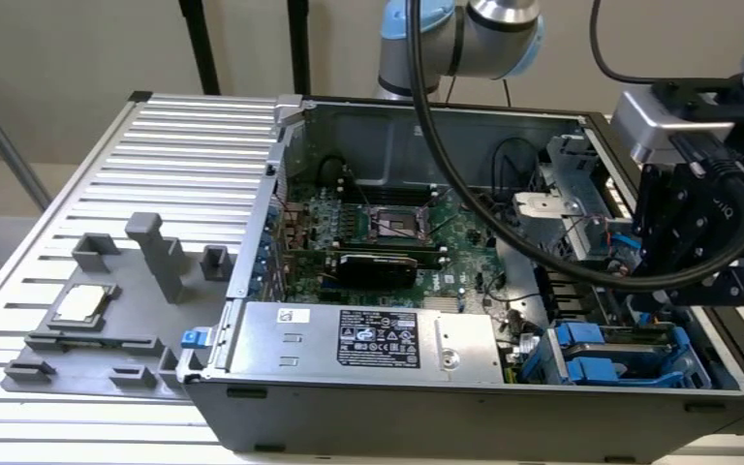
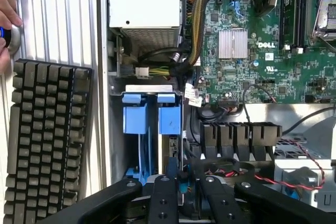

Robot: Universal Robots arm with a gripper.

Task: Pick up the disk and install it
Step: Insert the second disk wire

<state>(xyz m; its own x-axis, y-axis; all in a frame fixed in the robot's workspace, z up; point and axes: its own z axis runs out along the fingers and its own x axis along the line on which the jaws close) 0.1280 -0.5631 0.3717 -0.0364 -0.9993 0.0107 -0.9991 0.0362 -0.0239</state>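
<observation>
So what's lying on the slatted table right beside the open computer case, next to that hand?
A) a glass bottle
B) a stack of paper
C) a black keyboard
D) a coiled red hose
C: in the wrist view a black keyboard lies flat on the ribbed table alongside the case wall, just below a person's hand at the table's edge.

A ribbed aluminium bench (image 1: 191,136) carries an open computer case (image 1: 476,407), a grey fixture plate (image 1: 101,320) and a black keyboard (image 2: 44,140).
</observation>
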